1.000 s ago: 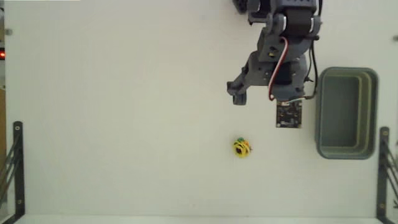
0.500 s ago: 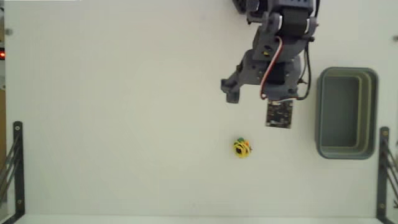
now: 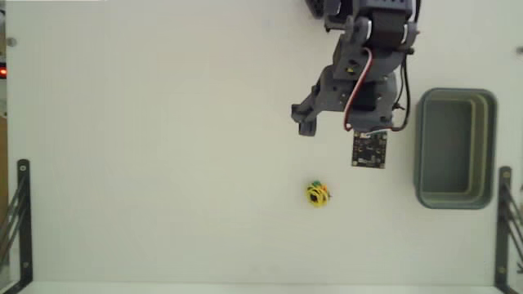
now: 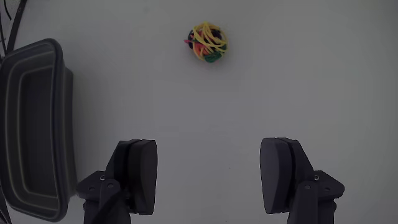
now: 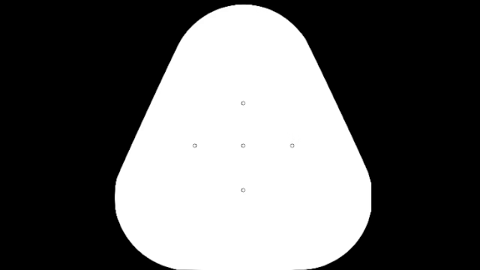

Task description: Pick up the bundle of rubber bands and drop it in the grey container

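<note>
Left edge, fixed view: a black metal bracket point(image 3: 22, 220) stands at the table's left border, low in the picture.
Table point(image 3: 163, 147): plain white, evenly lit; carries everything below.
Bundle of rubber bands point(image 3: 318, 193): small knotty clump, mostly yellow with green and orange-red bits, lying loose on the table just right of centre in the fixed view. In the wrist view the clump point(image 4: 208, 42) sits near the top, about at the middle from side to side, well ahead of the fingertips.
Arm point(image 3: 368, 57): dark grey, reaching down from the top edge in the fixed view; a red-and-white wire loops along it.
Pincer point(image 4: 208, 168): spread wide, holding nothing; in the wrist view both dark fingers point(image 4: 138, 174) show at the bottom with bare table between them. It hangs apart from the clump, no contact. In the fixed view the pincer point(image 3: 327, 122) lies above the clump in the picture.
Circuit board point(image 3: 369, 149): small dark square at the arm's lower end, above and right of the clump in the fixed view.
Grey container point(image 3: 456, 149): rectangular grey-green tub, thick rim, nothing visible inside; right of the arm in the fixed view, well apart from the clump. In the wrist view the tub point(image 4: 34, 124) fills the left edge.
Right edge, fixed view: second black bracket point(image 3: 504, 224), just below the tub.
</note>
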{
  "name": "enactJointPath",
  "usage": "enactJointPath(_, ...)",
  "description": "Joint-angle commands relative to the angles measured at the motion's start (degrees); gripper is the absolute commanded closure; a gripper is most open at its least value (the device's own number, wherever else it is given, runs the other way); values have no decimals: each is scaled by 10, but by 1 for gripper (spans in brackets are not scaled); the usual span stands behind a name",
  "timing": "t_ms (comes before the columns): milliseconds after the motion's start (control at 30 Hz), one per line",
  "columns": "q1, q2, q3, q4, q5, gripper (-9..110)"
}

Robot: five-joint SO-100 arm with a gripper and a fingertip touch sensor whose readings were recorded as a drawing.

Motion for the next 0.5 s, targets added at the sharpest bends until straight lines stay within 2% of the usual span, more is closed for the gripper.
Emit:
enactJointPath(0,11,18,3,11,3,-9)
enactJointPath(467,11,-8,0,-13,3,-9)
